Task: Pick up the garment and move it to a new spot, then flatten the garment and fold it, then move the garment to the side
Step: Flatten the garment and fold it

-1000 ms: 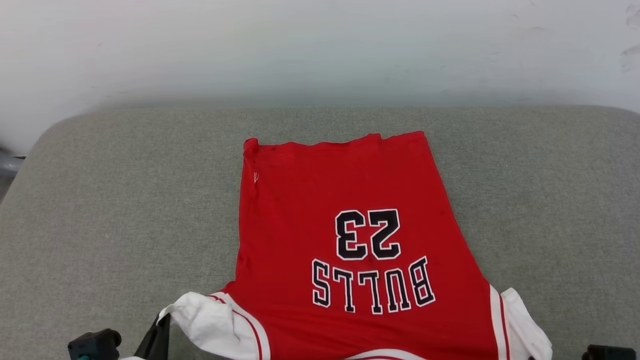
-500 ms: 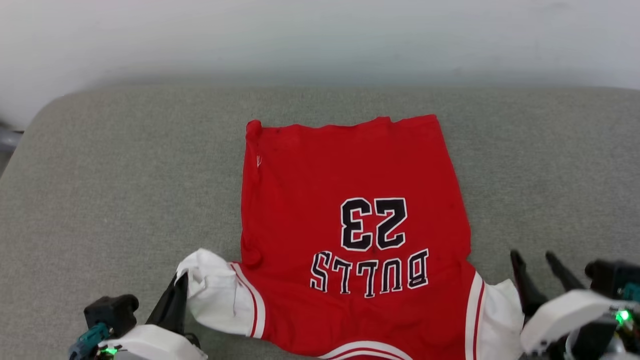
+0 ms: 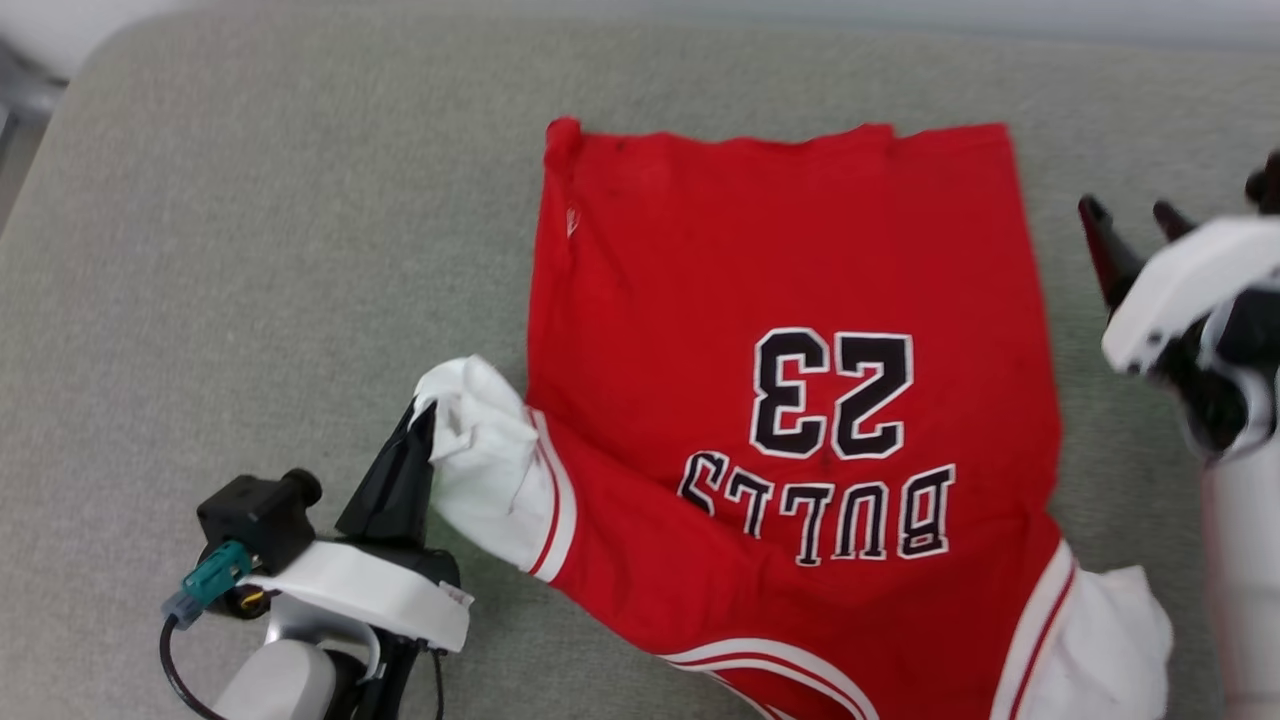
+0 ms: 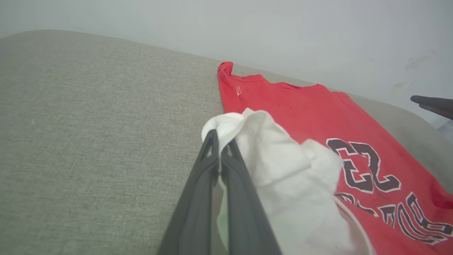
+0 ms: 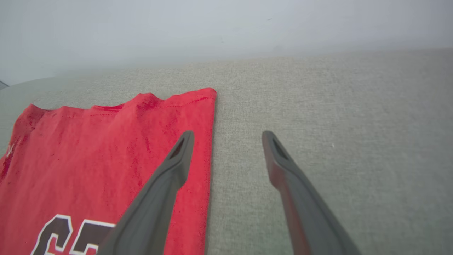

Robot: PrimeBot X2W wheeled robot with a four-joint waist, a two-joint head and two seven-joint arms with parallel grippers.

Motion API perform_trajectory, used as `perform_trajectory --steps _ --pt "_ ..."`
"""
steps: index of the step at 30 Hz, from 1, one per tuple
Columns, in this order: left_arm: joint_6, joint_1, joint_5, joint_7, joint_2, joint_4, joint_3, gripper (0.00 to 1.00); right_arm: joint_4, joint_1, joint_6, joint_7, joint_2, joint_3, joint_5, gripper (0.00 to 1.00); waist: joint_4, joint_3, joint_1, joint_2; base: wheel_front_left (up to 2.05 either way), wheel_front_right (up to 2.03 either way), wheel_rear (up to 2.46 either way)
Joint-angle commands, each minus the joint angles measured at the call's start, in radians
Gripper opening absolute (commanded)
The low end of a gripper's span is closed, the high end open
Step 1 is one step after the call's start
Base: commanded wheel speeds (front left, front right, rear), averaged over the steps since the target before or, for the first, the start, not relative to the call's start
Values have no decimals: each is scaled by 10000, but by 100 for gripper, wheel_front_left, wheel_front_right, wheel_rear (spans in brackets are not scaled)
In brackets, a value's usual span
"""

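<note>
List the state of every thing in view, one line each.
garment: mostly flat on the grey cushion, lettering up, near-left corner bunched, white sleeve showing.
left gripper: shut on the garment's bunched corner.
right gripper: open, empty, beside the garment's right edge.

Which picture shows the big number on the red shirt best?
The head view: the whole number on the garment shows, upside down. The left wrist view shows it slanted, off to the side; the right wrist view cuts most of it off.

Grey fabric surface (image 3: pixel 250 200) (pale wall (image 4: pixel 283 28) behind)
</note>
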Motion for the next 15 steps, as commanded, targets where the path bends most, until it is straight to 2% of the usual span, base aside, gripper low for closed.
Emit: perform_trajectory --steps 1,8,15 --pt "-99 -242 97 -88 -98 -94 -55 0 390 -679 -5 531 -131 -11 -75 100 560 699 -3 -1 0 0 0" --pt "-363 -694 259 -232 -340 -316 -203 0 1776 -3051 -4 3132 -433 -37 -950 100 1121 1373 -3 -1 0 0 0" --pt "-594 -966 384 -325 -520 -439 -265 0 2660 -4228 -5 3896 -417 -348 -1915 100 1397 1906 -3 -1 0 0 0"
